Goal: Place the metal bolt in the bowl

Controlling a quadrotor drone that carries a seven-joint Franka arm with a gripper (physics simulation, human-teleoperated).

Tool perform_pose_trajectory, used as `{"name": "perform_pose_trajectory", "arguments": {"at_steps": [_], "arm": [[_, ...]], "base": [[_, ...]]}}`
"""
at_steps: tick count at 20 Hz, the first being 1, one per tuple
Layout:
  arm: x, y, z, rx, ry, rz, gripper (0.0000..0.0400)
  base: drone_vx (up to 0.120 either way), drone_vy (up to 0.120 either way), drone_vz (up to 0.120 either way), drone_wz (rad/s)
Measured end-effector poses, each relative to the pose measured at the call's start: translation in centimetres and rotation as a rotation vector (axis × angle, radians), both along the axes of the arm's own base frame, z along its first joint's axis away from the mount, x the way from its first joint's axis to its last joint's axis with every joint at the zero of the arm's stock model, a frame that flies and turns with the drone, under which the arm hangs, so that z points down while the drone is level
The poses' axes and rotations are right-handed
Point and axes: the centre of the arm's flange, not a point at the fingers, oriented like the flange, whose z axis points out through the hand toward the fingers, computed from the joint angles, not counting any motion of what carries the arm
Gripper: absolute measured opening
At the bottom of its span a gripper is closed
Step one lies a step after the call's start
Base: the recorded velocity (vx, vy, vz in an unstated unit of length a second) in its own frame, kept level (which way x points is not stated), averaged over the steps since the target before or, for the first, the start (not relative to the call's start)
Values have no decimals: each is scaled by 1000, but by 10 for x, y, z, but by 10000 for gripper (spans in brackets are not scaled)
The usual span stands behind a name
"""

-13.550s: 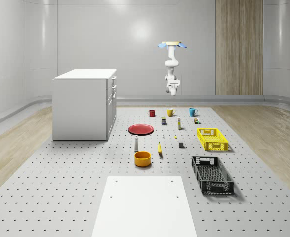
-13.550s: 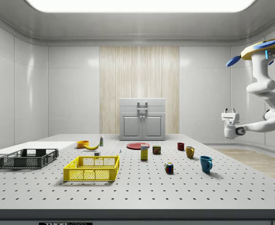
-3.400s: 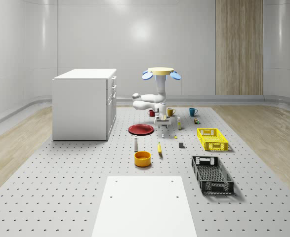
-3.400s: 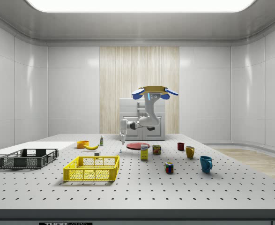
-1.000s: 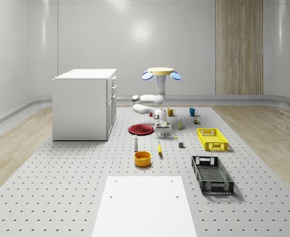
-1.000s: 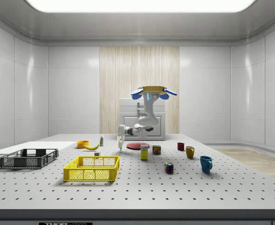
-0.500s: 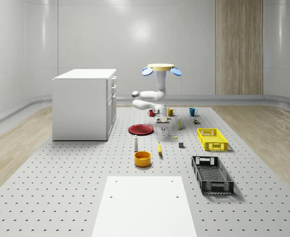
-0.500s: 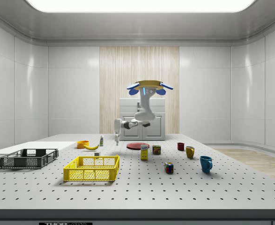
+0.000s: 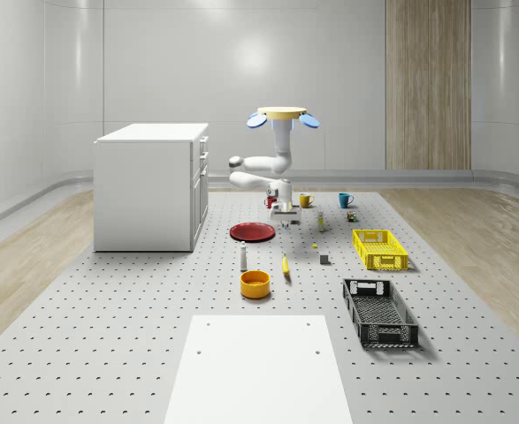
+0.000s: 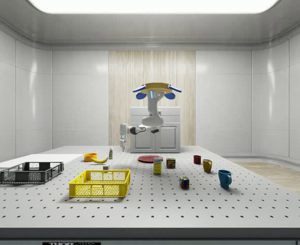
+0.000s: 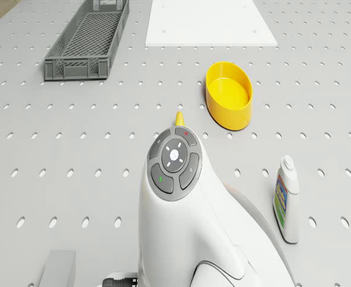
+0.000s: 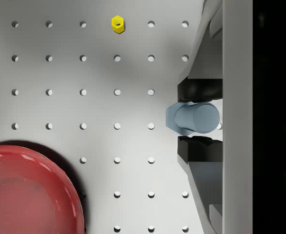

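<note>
The metal bolt (image 12: 194,118) is a pale blue-grey cylinder, clamped between my gripper's (image 12: 199,118) dark pads (image 12: 197,89), well above the perforated table. My gripper (image 9: 284,215) is shut on it and points down, hanging above the table beside the red plate (image 9: 253,231). The drone (image 9: 281,116) hovers high over that spot. The yellow-orange bowl (image 9: 255,286) stands nearer the table's front, apart from the gripper; the bowl (image 11: 221,115) has nothing in it. In the side view the gripper (image 10: 122,144) hangs to the right of the bowl (image 10: 90,157).
A white bottle (image 9: 244,256) and a banana (image 9: 286,266) lie between gripper and bowl. A yellow nut (image 12: 117,24) sits on the table. Black crate (image 9: 379,312), yellow crate (image 9: 379,248), mugs (image 9: 305,200), a white cabinet (image 9: 148,185) and a white sheet (image 9: 259,367) surround the area.
The drone and arm have risen and shifted towards the whole-scene view's left. The gripper has lifted off the table with the bolt in it.
</note>
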Motion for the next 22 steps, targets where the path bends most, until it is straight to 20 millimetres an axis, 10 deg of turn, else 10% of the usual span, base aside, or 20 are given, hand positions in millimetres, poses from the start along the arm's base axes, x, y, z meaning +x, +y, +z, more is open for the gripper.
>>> {"name": "perform_pose_trajectory", "arguments": {"at_steps": [22], "arm": [[0,0,0,0,0,0,100]], "base": [[120,-84,2,0]]}}
